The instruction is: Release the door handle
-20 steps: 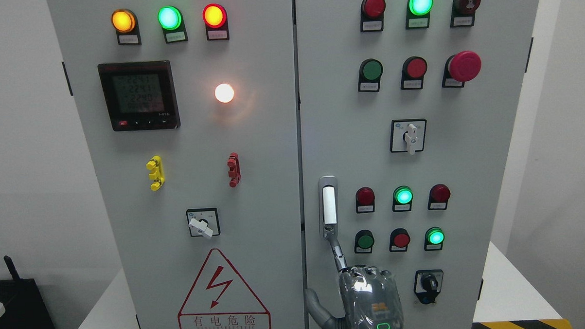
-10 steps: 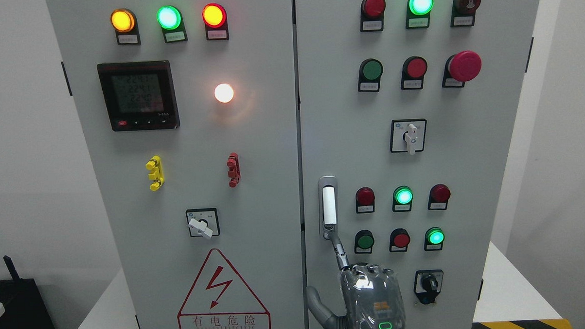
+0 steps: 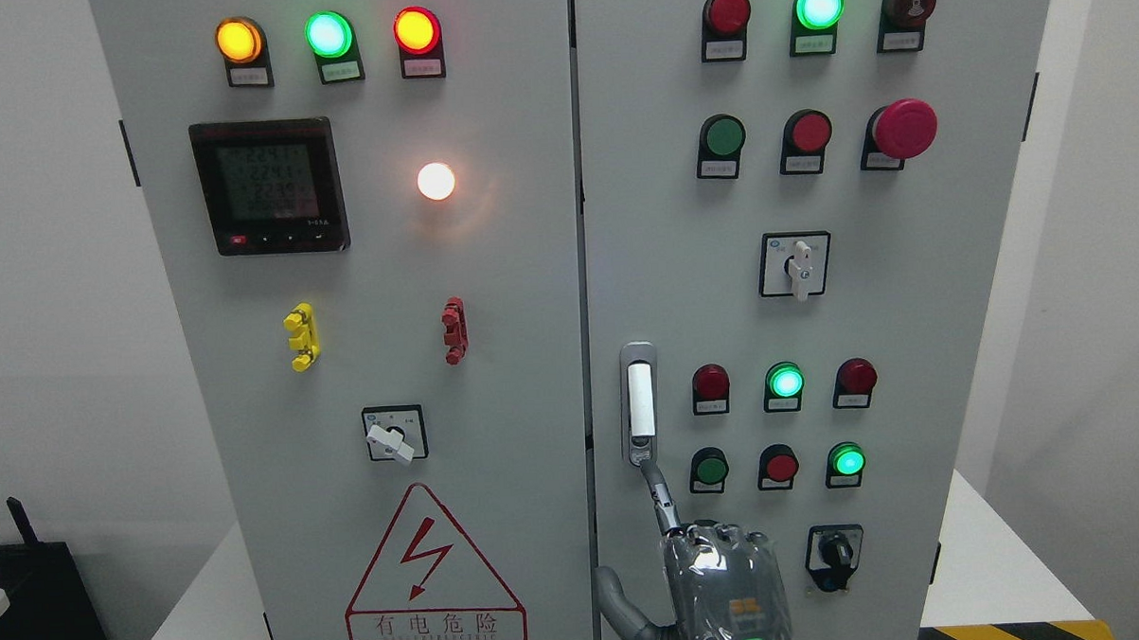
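White walls flanked the grey cabinet (image 3: 492, 266), which stood on a pale desk (image 3: 976, 571) with both doors shut. The handle (image 3: 640, 403) sat upright at the left edge of the right-hand door. My right hand (image 3: 726, 589) was below it, gripping nothing. Only the index finger (image 3: 661, 497) reached up to the handle's lower end, and the thumb stood out to the side. Contact appeared slight, though I could not confirm it.

Recommendation: draw the finger straight back and down, away from the door, without dragging the handle.

Hazards: the green button (image 3: 710, 469) lay just beside the finger, and the black selector (image 3: 834, 557) was near the knuckles. Any sideways drift to the right risked pressing one.
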You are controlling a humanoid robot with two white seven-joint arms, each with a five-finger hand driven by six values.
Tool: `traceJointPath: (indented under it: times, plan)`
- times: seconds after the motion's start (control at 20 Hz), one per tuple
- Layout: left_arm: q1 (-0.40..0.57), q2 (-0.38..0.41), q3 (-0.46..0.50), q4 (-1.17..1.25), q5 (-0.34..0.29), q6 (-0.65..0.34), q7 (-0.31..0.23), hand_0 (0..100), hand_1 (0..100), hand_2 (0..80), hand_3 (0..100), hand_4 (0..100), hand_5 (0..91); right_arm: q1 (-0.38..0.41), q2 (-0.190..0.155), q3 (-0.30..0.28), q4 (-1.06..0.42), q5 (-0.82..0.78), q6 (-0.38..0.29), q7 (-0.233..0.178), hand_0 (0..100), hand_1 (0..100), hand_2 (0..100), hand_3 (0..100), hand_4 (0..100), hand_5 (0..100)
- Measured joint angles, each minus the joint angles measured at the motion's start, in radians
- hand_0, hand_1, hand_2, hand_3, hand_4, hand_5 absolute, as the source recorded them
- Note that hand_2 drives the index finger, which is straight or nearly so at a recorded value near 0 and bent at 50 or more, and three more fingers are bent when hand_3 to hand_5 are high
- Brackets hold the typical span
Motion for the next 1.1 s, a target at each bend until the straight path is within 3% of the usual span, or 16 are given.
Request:
traceJointPath:
  times: [0.05,0.1,0.15,0.2,0.3,0.55,0.6,0.75,1.1]
  plan:
    - [0.000,0.000,0.000,0.000,0.000,0.000,0.000,12,39,0.0,0,0,0.0,0.004,0.000,-0.001,-0.005,-0.001,-0.012,-0.008,47,23,20,96,86,92]
    - [0.000,0.000,0.000,0.000,0.000,0.000,0.000,12,39,0.0,0,0,0.0,0.007,0.001,-0.002,-0.010,-0.002,-0.022,-0.014,48,23,21,95,85,91]
    - [0.000,0.000,0.000,0.000,0.000,0.000,0.000,12,39,0.0,0,0,0.0,0.010,0.001,-0.003,-0.015,-0.004,-0.033,-0.019,50,21,36,92,84,89]
    - [0.000,0.000,0.000,0.000,0.000,0.000,0.000,12,39,0.0,0,0,0.0,0.012,0.001,-0.004,-0.020,-0.006,-0.039,-0.022,51,20,45,92,83,88]
    - [0.000,0.000,0.000,0.000,0.000,0.000,0.000,12,39,0.0,0,0,0.0,0.019,0.002,-0.007,-0.030,-0.010,-0.044,-0.031,52,19,55,91,83,87]
    - [0.000,0.000,0.000,0.000,0.000,0.000,0.000,12,39,0.0,0,0,0.0,0.041,0.003,-0.016,-0.058,-0.032,-0.049,-0.043,55,12,68,100,85,88]
    - [0.000,0.000,0.000,0.000,0.000,0.000,0.000,12,39,0.0,0,0,0.0,0.045,0.003,-0.019,-0.064,-0.035,-0.049,-0.046,55,5,72,100,87,89]
    - [0.000,0.000,0.000,0.000,0.000,0.000,0.000,12,39,0.0,0,0,0.0,0.052,0.004,-0.027,-0.080,-0.041,-0.051,-0.049,49,0,81,100,91,92]
    - [0.000,0.000,0.000,0.000,0.000,0.000,0.000,12,39,0.0,0,0,0.0,0.055,0.005,-0.043,-0.105,-0.047,-0.051,-0.049,44,0,93,100,100,94]
